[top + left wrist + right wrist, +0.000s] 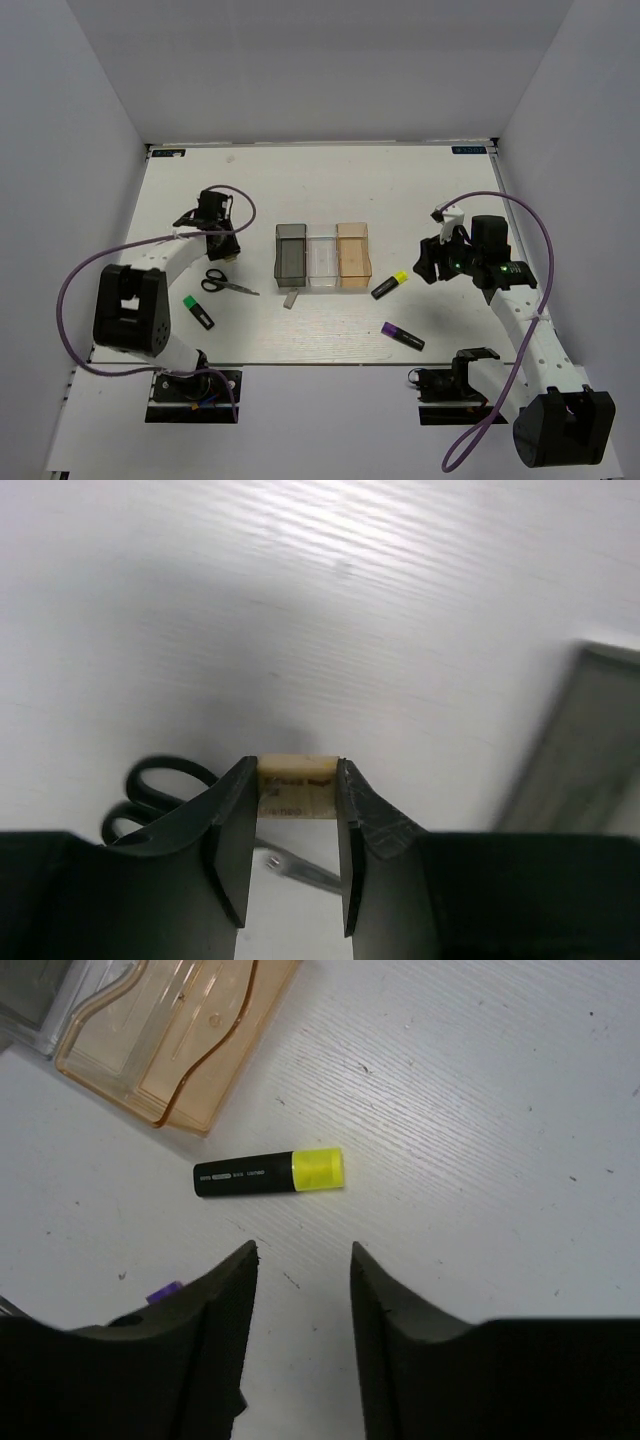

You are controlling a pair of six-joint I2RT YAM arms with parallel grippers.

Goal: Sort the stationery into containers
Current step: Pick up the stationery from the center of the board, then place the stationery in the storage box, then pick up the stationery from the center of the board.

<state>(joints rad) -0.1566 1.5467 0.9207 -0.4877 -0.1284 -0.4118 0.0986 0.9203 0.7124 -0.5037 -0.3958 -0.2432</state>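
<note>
My left gripper [217,250] is shut on a beige eraser block [297,785] and holds it above the table, just behind the black-handled scissors [228,284], whose handles [160,790] show below the fingers. A second eraser [290,298] lies in front of the smoky grey bin [291,256]. The clear bin [323,262] and the amber bin [353,256] join it in a row. My right gripper [430,262] is open and empty above the table, near the yellow-ended marker [270,1174]. A green-ended marker [198,312] and a purple-ended marker [403,336] lie near the front.
The white table is walled at the back and both sides. The amber bin's corner [170,1030] lies up and left of the yellow marker in the right wrist view. The grey bin's edge [580,740] shows at the right of the left wrist view.
</note>
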